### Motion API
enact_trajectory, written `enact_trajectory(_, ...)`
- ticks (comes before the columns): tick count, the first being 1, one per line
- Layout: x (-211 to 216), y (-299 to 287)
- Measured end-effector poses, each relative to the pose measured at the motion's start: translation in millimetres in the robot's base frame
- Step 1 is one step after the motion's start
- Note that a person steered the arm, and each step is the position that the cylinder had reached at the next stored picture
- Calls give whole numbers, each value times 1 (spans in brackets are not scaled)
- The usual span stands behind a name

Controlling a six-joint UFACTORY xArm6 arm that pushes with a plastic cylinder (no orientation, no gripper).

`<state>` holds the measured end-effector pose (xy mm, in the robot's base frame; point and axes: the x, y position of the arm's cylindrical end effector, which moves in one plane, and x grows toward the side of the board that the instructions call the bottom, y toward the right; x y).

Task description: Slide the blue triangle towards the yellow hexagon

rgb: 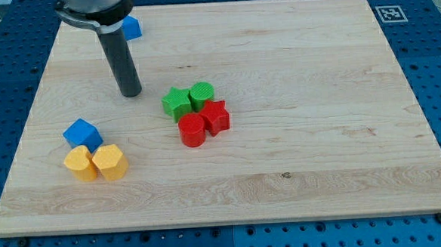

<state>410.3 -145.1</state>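
The blue triangle [131, 27] lies near the view's top left edge of the wooden board, partly hidden behind my rod. My tip [131, 92] rests on the board below the triangle, apart from it. The yellow hexagon [110, 162] sits at the view's lower left, touching a second yellow block [80, 162] on its left. A blue cube [82, 134] sits just above those two yellow blocks.
A cluster sits right of my tip near the board's middle: a green star [176, 104], a green cylinder [202, 95], a red cylinder [193, 130] and a red star [216, 117]. The wooden board [297, 150] lies on a blue perforated table.
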Motion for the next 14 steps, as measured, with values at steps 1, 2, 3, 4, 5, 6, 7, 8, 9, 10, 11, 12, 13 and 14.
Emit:
enact_trajectory(1,0,0)
enact_trajectory(2,-7,0)
enact_trajectory(3,-8,0)
enact_trajectory(4,-9,0)
enact_trajectory(5,-10,0)
enact_trajectory(6,-12,0)
enact_trajectory(7,-15,0)
enact_trajectory(8,-18,0)
enact_trajectory(9,-21,0)
enact_trajectory(10,-24,0)
enact_trajectory(11,-51,14)
enact_trajectory(12,-77,24)
enact_trajectory(13,-110,32)
enact_trajectory(14,-159,32)
